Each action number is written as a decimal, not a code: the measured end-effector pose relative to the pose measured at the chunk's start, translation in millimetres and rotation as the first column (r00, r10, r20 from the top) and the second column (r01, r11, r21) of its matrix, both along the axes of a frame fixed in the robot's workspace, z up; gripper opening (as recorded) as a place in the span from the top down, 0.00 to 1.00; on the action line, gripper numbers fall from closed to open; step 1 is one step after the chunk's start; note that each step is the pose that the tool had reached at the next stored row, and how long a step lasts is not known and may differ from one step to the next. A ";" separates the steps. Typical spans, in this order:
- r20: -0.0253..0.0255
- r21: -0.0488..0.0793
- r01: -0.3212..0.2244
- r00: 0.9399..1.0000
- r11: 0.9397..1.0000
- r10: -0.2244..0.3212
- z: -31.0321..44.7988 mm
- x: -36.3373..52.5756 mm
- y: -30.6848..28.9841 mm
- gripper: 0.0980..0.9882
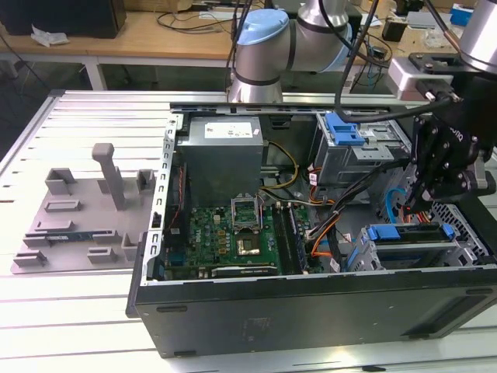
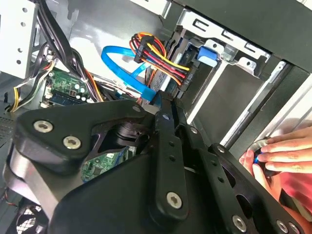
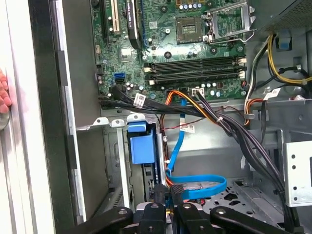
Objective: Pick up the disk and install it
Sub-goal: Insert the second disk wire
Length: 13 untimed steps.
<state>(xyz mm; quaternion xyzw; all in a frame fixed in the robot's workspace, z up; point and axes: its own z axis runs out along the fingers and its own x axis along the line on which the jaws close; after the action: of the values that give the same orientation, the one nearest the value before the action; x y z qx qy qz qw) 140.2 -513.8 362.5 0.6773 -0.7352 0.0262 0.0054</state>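
The disk (image 1: pixel 410 242), silver with a blue carrier bracket, sits in the lower drive bay at the exterior view's right of the open computer case (image 1: pixel 311 311). Its blue carrier (image 3: pixel 143 148) is seen edge-on in the first wrist view, and a blue tab (image 2: pixel 207 54) in the second. My black gripper (image 1: pixel 418 203) hangs just above and behind the disk, among the cables. Its fingertips (image 3: pixel 168 191) are closed on the blue data cable (image 3: pixel 195 187). In the second wrist view the gripper (image 2: pixel 165 105) points at the cable plugs by the bay.
The motherboard (image 1: pixel 225 233) and the grey power supply (image 1: pixel 221 155) fill the case's left part. An upper drive cage with a blue latch (image 1: pixel 343 128) stands behind the gripper. Cable bundles (image 3: pixel 234 126) cross the case. A person's hand (image 2: pixel 280 151) rests outside the case wall. A grey fixture tray (image 1: pixel 78 217) lies at the left.
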 end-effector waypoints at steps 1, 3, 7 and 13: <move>0.000 0.004 -0.002 1.000 1.000 0.002 -0.3 -0.5 -0.8 0.93; 0.001 0.011 -0.012 1.000 1.000 0.012 -0.7 -1.0 -2.4 0.93; 0.009 0.025 -0.040 0.999 0.999 0.039 -1.5 -2.1 -8.6 0.93; 0.019 0.060 -0.049 0.999 0.997 0.048 -3.2 -3.0 -18.0 0.93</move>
<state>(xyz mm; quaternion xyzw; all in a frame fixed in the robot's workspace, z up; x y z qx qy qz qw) 137.2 -531.8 359.3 0.6945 -0.7191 0.0103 -0.0222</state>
